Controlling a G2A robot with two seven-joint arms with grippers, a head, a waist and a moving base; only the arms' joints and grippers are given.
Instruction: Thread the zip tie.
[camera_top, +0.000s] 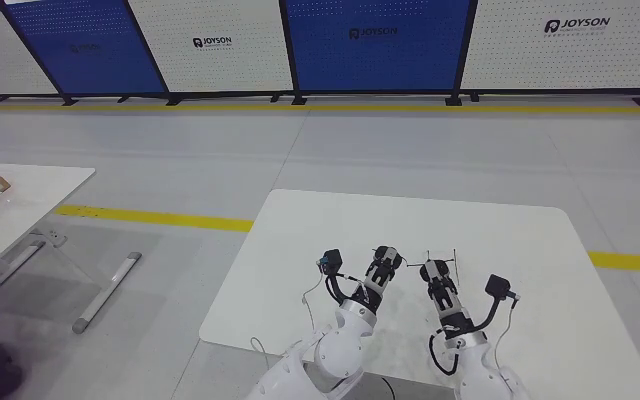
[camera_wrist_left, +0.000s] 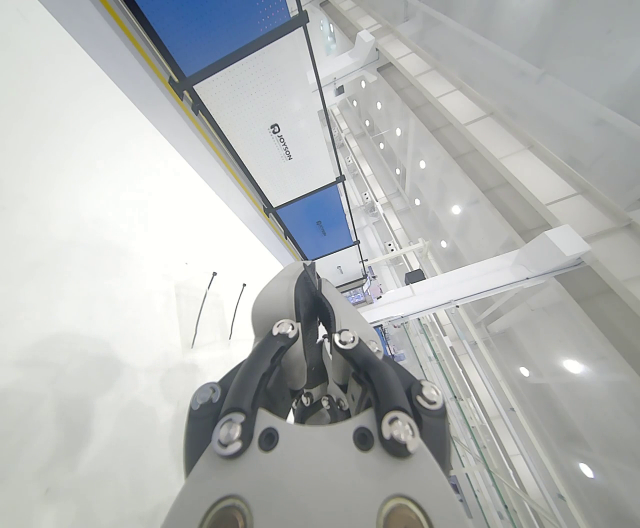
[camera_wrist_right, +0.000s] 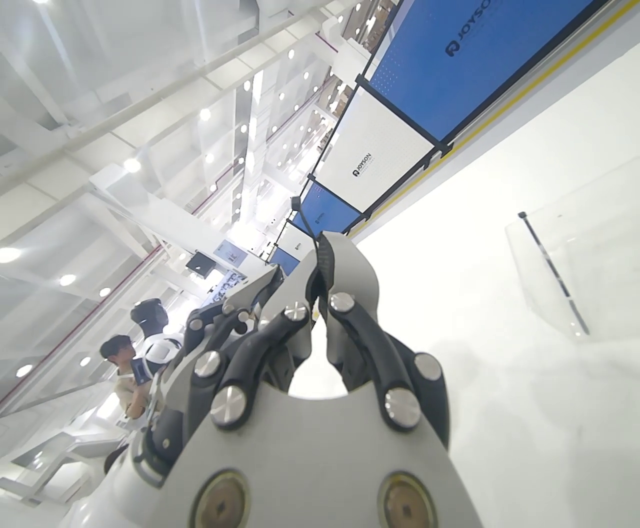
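My right gripper (camera_wrist_right: 322, 240) is shut on a thin black zip tie (camera_wrist_right: 303, 217), whose strap pokes out past the fingertips and ends in its small head. My left gripper (camera_wrist_left: 311, 272) is shut, with nothing showing between its pads. In the top view the left gripper (camera_top: 387, 258) and the right gripper (camera_top: 432, 270) stand side by side over the near part of the white table (camera_top: 400, 220). Two more zip ties (camera_wrist_left: 202, 312) (camera_wrist_left: 237, 311) lie flat on the table just beyond the grippers. One of them (camera_wrist_right: 550, 270) rests on a clear plastic sheet (camera_wrist_right: 530, 290).
The table's near edge runs just under both arms. A second white table (camera_top: 30, 190) stands off to the left, with a metal bar (camera_top: 105, 292) on the floor beside it. Blue and white panels (camera_top: 380, 45) line the back.
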